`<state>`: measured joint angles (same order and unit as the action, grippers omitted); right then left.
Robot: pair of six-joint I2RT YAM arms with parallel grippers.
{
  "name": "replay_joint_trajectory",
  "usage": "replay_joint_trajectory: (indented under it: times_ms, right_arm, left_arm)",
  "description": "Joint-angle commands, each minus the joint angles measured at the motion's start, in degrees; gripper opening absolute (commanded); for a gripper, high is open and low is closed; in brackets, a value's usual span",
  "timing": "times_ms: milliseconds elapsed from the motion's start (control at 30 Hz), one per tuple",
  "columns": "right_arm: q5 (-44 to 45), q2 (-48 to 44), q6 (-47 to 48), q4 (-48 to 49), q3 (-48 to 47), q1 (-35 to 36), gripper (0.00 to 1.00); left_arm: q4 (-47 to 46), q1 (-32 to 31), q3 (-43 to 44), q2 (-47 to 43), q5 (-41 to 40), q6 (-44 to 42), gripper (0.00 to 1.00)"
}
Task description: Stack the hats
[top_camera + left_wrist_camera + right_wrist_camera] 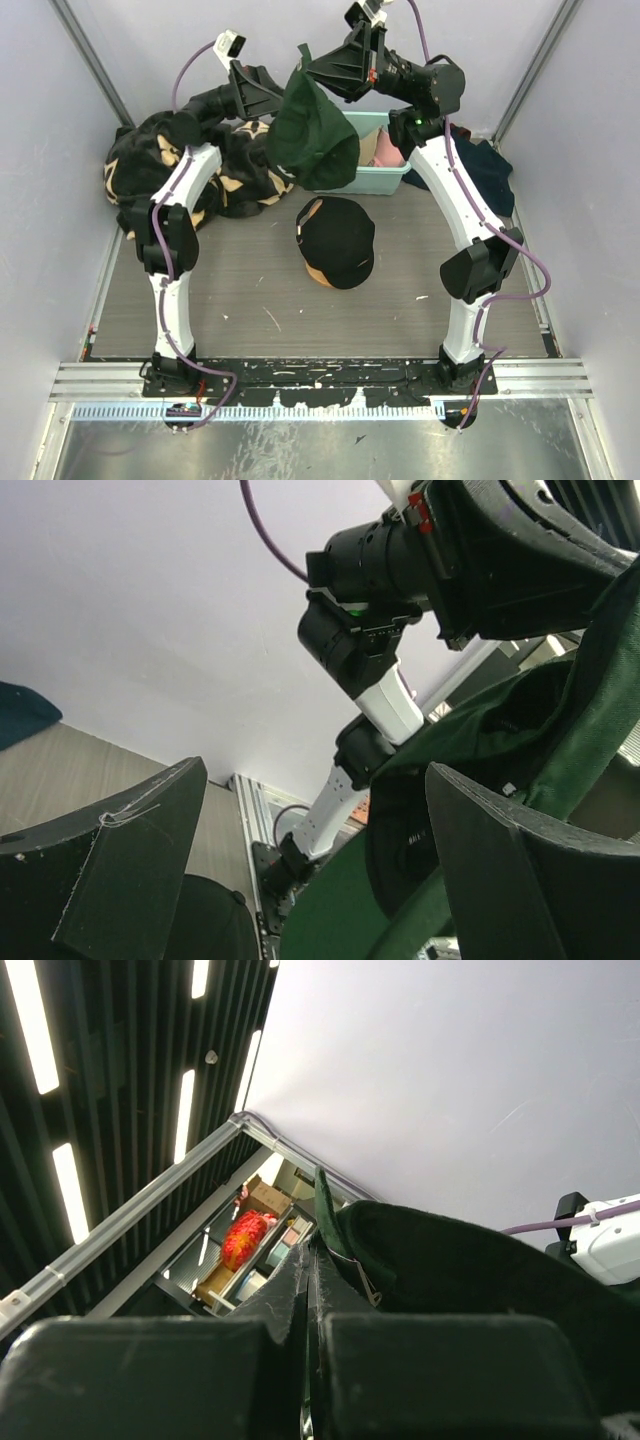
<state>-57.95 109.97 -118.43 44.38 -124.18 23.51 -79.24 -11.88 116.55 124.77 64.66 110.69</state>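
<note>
The right gripper was clamped tight on the edge of the dark green cap, its fingers pressed together on the fabric, so that the cap hung in the air in front of a teal bin at the back of the table. The left gripper was spread wide just beside the hanging cap and held nothing. The black cap lay on the table below, between the two arms, and pinkish fabric showed inside the bin.
</note>
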Motion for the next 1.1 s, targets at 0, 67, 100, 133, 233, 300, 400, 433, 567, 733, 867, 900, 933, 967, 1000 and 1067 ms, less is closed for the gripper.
replay_joint_trajectory:
  times_ms: [0, 67, 100, 133, 233, 300, 400, 433, 567, 733, 867, 900, 933, 967, 1000, 1067]
  right_arm:
    - [1.8, -1.7, -12.5, 3.2, -2.4, -0.1, 0.01]
    - [1.6, -1.8, -12.5, 3.3, -2.0, -0.1, 0.01]
    - [1.6, -1.9, -12.5, 3.5, -1.7, -0.2, 0.01]
    - [1.6, -2.0, -12.4, 3.5, -1.4, -0.4, 0.01]
    - [1.6, -2.5, -12.4, 4.0, -0.2, -0.7, 0.01]
    - [1.7, -2.8, -12.4, 4.4, 0.6, -1.0, 0.01]
    - [1.5, -3.1, -12.4, 4.8, 1.4, -1.5, 0.01]
    - [1.5, -3.1, -12.4, 4.9, 1.6, -1.8, 0.01]
    - [1.2, -3.3, -12.5, 5.4, 2.0, -3.2, 0.01]
    - [1.1, -2.3, -13.9, 6.4, 0.7, -5.2, 0.01]
    - [0.7, -1.6, -14.8, 7.1, -0.2, -6.4, 0.01]
    - [0.7, -1.6, -15.0, 7.6, 0.2, -6.6, 0.01]
    - [0.7, -1.7, -15.1, 8.1, 0.8, -6.6, 0.01]
    - [0.7, -1.8, -15.1, 8.3, 1.1, -6.7, 0.01]
    - [0.8, -1.7, -15.2, 8.5, 1.5, -6.8, 0.01]
    - [1.0, -1.6, -15.2, 8.7, 1.8, -6.8, 0.01]
  left_arm:
    - [-2.7, -1.6, -1.3, -4.6, 3.2, 1.6, 0.98]
    - [-2.7, -2.4, -1.9, -5.3, 3.4, 2.0, 0.98]
    - [-2.7, -2.7, -2.2, -5.7, 3.6, 2.1, 0.98]
    - [-2.7, -3.0, -2.5, -6.1, 3.7, 2.2, 0.98]
    - [-2.7, -3.5, -3.5, -7.0, 3.7, 2.2, 0.98]
    - [-2.7, -3.8, -3.9, -7.2, 4.1, 2.4, 0.98]
    - [-2.7, -3.9, -5.8, -8.4, 4.7, 2.5, 0.98]
    - [-2.7, -3.9, -6.9, -9.1, 4.9, 2.2, 0.98]
    - [-2.7, -3.9, -12.4, -12.8, 6.0, 0.6, 0.98]
    - [-2.7, -3.7, -17.9, -17.1, 6.9, -0.8, 0.98]
    - [-2.7, -3.7, -19.2, -18.6, 5.5, -0.8, 0.98]
    - [-2.7, -3.7, -19.2, -18.8, 5.0, -0.7, 0.98]
    - [-2.7, -3.8, -19.2, -18.9, 4.6, -0.5, 0.98]
    - [-2.7, -4.0, -19.0, -19.1, 4.4, -0.3, 0.98]
    - [-2.7, -4.3, -18.9, -19.2, 4.2, -0.1, 0.98]
    - [-2.7, -5.6, -18.4, -19.2, 4.3, 0.2, 0.98]
